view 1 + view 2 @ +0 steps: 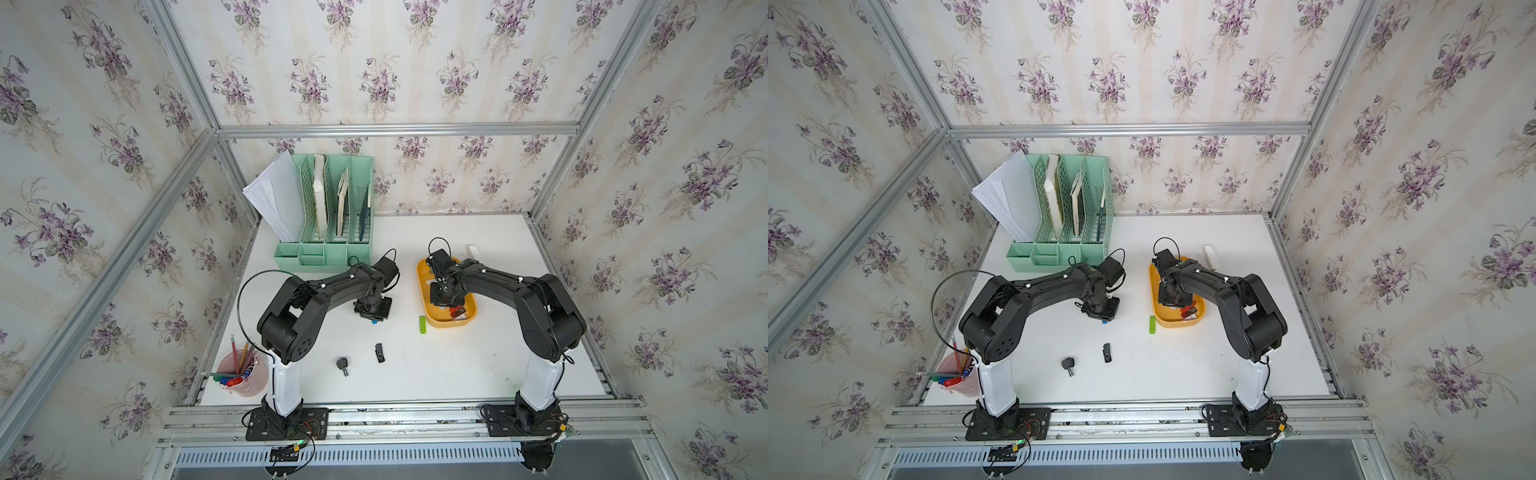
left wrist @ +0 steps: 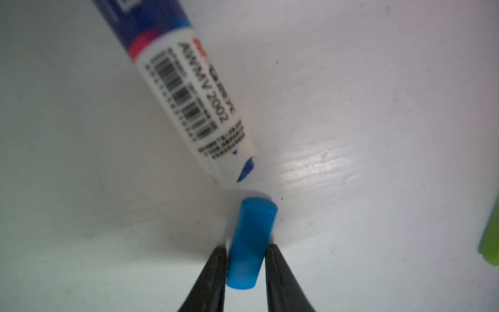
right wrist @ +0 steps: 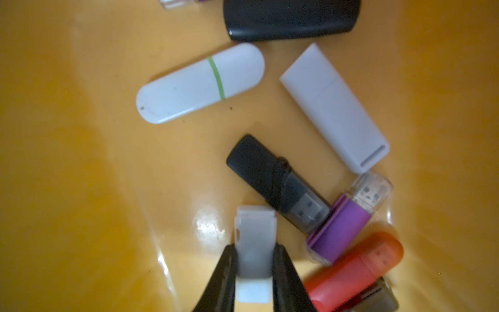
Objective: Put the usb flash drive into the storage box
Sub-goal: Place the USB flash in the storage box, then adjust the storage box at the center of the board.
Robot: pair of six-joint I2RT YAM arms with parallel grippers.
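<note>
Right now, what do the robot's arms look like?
The left arm and right arm are black with rounded joints, on white lower columns and black base plates. Thin black cables loop off them. Left gripper and right gripper: slim black fingers.

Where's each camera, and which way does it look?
Top views: high above, looking down at the table; left arm, right arm show.
Left wrist: on that arm, facing the table; left tool is open around a blue item.
Right wrist: on that arm, facing into the storage box; right tool grips a white flash drive.
Shared by top and right wrist: the storage box.
</note>
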